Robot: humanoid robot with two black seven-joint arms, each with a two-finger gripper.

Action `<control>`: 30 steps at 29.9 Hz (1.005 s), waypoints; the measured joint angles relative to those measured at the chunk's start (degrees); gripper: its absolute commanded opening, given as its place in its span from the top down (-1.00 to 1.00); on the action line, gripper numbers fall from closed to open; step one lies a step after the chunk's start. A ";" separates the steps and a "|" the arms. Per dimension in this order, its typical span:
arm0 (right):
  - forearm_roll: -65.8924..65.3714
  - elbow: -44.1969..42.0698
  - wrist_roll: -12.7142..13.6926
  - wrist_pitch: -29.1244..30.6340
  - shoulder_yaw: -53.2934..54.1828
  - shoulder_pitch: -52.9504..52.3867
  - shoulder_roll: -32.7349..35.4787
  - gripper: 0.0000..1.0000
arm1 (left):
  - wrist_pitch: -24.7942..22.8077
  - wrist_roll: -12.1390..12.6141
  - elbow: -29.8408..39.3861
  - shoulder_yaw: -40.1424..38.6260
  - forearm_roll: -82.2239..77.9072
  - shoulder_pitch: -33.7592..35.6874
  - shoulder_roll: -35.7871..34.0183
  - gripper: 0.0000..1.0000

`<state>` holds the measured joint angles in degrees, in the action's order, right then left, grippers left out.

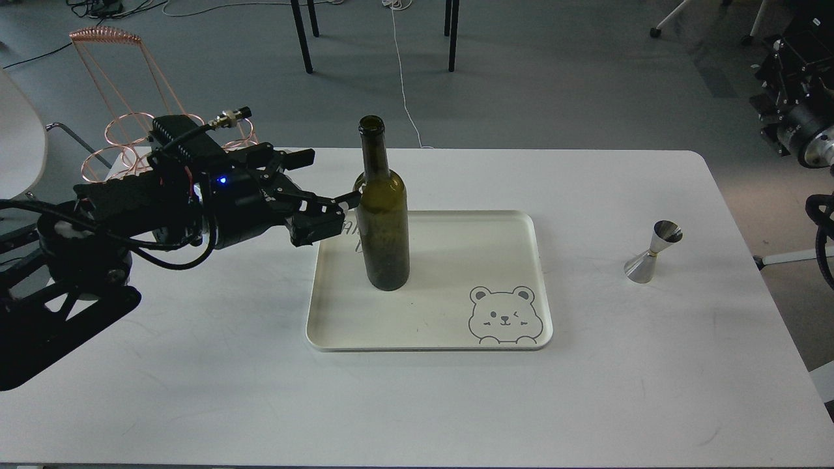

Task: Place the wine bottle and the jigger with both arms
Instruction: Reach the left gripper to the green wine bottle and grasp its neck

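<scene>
Bottle [384, 215] stands upright on the tray [508, 326], just right of the left gripper's [339, 195] spread fingers. Jigger [651, 253] waits untouched, well to their right. Next: the right arm, gripper visible at the right edge, must fetch it.

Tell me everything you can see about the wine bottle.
The wine bottle is tall, of dark olive-green glass, with a long narrow neck, an open mouth and no label. It looks empty, with dark residue low inside. It stands upright on the left part of the white tray, which lies on the table. The left end effector reaches in from the left at shoulder height; its fingers sit at the bottle's side, not yet around it.
</scene>
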<state>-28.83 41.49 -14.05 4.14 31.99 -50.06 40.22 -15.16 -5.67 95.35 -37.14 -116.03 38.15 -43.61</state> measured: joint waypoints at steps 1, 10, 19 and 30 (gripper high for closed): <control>0.00 0.00 0.00 0.00 0.00 0.00 0.00 -0.94 | 0.27 0.26 -0.03 -0.28 0.03 0.01 0.32 -0.96; 0.00 0.00 0.00 0.00 0.00 0.12 -0.12 -0.94 | 1.22 0.53 0.00 -1.16 2.66 0.33 2.66 -0.94; 0.00 -0.07 0.00 0.00 -0.09 0.14 -0.12 -0.94 | 1.35 0.90 0.02 -1.27 3.17 0.74 5.77 -0.81; 0.00 -0.01 -0.01 -0.01 -0.09 0.14 -0.24 -0.94 | 1.36 1.44 -1.74 -1.27 2.74 1.11 8.75 0.07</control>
<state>-28.83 41.48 -14.06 4.13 31.90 -49.92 39.98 -13.80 -4.23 93.60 -38.41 -113.29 39.26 -34.86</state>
